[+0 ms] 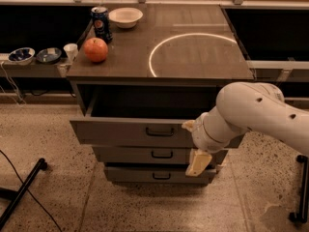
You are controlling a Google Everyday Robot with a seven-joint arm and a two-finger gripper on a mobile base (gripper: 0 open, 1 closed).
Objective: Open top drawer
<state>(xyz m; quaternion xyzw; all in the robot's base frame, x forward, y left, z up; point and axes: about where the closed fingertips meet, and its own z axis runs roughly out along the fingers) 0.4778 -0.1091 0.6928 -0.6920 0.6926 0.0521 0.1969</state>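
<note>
The top drawer (130, 132) of the grey cabinet is pulled partway out, and its dark interior (145, 103) shows under the tabletop. Its small black bar handle (160, 131) is free at the centre of the front. My gripper (194, 146) is at the right part of that front, right of the handle, with the white arm (256, 112) reaching in from the right. The gripper overlaps the drawer front and hangs down over the mid drawer (145, 154). The arm hides the right end of the top drawer.
On the tabletop (193, 47) stand a red apple (96, 50), a blue soda can (101, 23) and a white bowl (125, 17). The lowest drawer (154, 175) is shut. A side shelf at left holds small bowls (21, 55) and a cup (70, 51). A black stand leg (21, 190) lies on the floor at left.
</note>
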